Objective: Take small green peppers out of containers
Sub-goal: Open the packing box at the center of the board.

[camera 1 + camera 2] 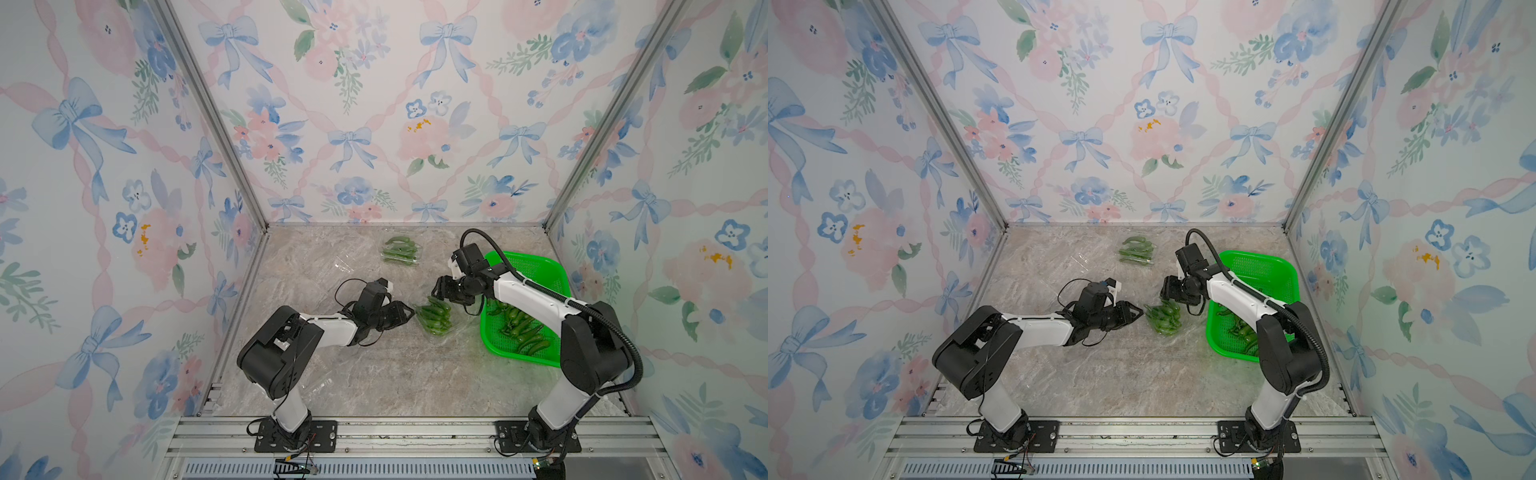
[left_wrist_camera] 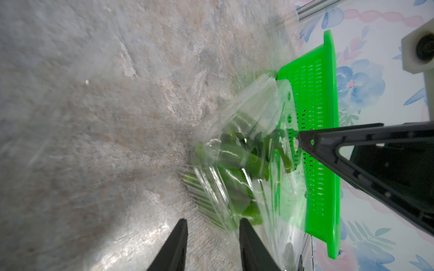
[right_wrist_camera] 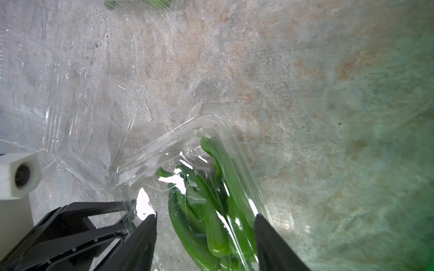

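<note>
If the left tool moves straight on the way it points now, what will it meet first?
The clear container of small green peppers, just ahead of the left tool; its edge may already touch the tool. The green basket lies beyond.

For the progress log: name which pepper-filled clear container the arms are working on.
The container mid-table, between the left gripper and right gripper, beside the green basket. The other pepper-filled container sits untouched near the back wall.
</note>
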Robot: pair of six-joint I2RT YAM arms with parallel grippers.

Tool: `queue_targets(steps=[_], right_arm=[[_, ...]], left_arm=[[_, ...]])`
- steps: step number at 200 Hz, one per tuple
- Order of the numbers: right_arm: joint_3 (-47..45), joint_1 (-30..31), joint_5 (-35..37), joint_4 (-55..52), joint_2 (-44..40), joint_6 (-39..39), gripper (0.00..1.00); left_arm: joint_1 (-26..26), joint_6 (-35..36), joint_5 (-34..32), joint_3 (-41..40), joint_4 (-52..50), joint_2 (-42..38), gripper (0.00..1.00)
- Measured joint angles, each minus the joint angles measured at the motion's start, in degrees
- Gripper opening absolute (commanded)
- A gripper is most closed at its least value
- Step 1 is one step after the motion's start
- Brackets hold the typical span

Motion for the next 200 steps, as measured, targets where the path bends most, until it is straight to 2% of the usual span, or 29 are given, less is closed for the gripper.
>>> queue_targets(steps=[42, 89, 200], right_arm=[[0.0, -0.2, 0.0, 0.0, 0.0, 0.0, 0.66], [0.02, -1.05, -0.17, -0.07, 0.0, -0.04, 0.66], [0.02, -1.14, -0.81, -0.07, 0.07, -0.02, 0.66]], left_arm=[[0.17, 0.0, -0.02, -0.39, 0.11, -0.63, 0.4], [2.08, 0.02, -0.07, -3.48, 0.26, -5.22, 0.4], [1.49, 0.04, 0.2, -3.91, 0.0, -2.89, 0.4]])
